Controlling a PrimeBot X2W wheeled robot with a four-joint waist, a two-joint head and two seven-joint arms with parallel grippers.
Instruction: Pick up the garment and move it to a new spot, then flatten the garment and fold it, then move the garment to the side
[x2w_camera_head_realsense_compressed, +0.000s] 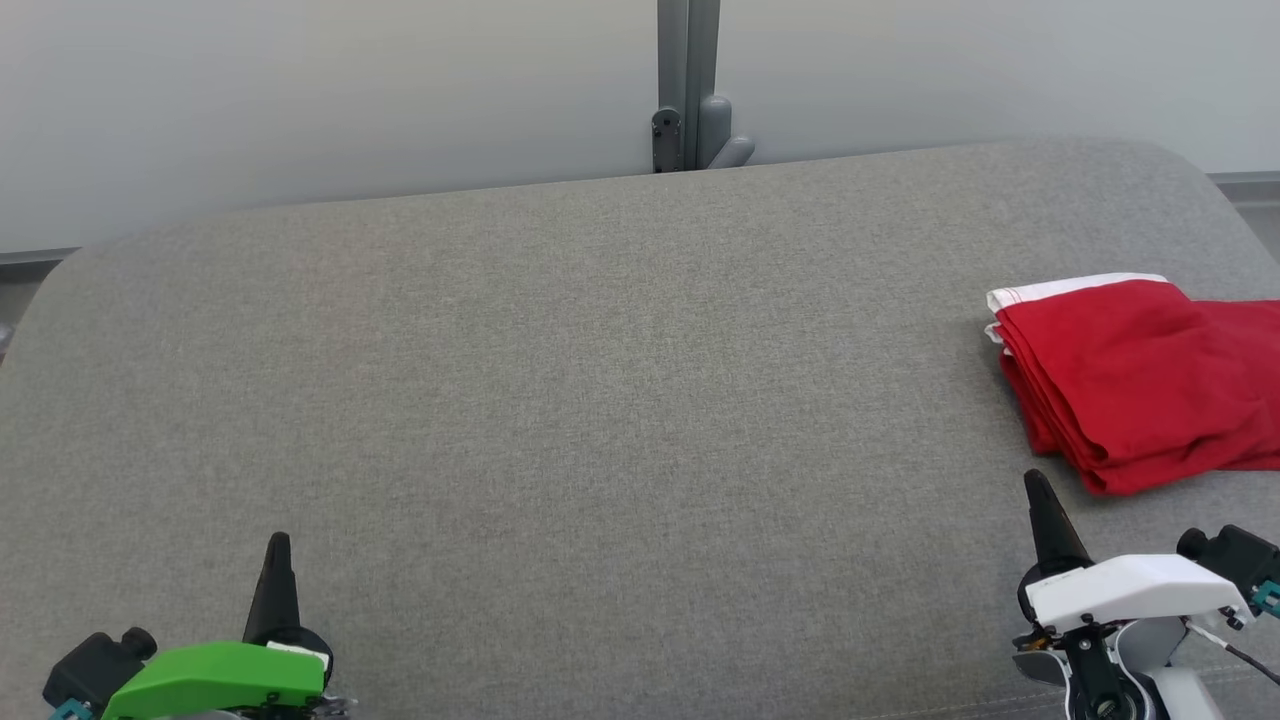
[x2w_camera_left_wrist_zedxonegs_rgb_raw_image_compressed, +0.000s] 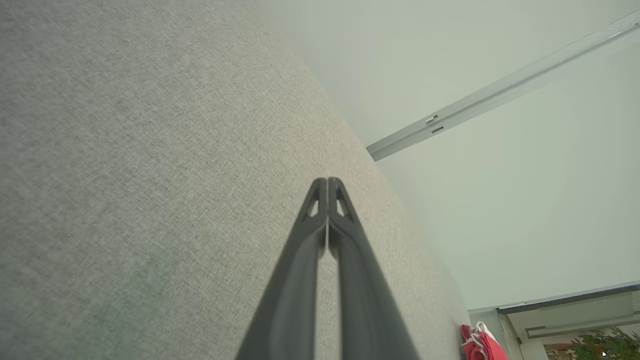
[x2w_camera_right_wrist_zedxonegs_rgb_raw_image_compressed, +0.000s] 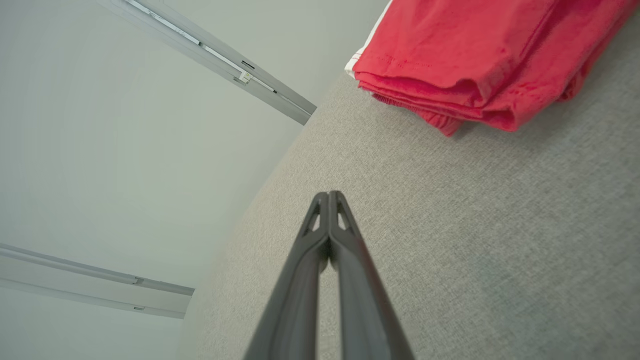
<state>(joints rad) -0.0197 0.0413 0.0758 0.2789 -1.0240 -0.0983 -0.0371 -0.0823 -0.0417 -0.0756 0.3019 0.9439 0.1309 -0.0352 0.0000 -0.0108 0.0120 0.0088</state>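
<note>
While the left tool (x2w_camera_head_realsense_compressed: 279, 541) and right tool (x2w_camera_head_realsense_compressed: 1034, 479) sit closed, the folded garment (x2w_camera_head_realsense_compressed: 1130, 380) lies on grey upholstery (x2w_camera_head_realsense_compressed: 600, 400) by a wall (x2w_camera_head_realsense_compressed: 300, 90).

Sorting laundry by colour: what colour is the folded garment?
Red folded cloth garment, white edge; clearest in right wrist view.

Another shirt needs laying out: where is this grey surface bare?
The whole middle and left of the grey surface is bare, from the far edge by the post down to the left gripper. The right edge is crowded: the folded red garment lies just beyond the right gripper.
</note>
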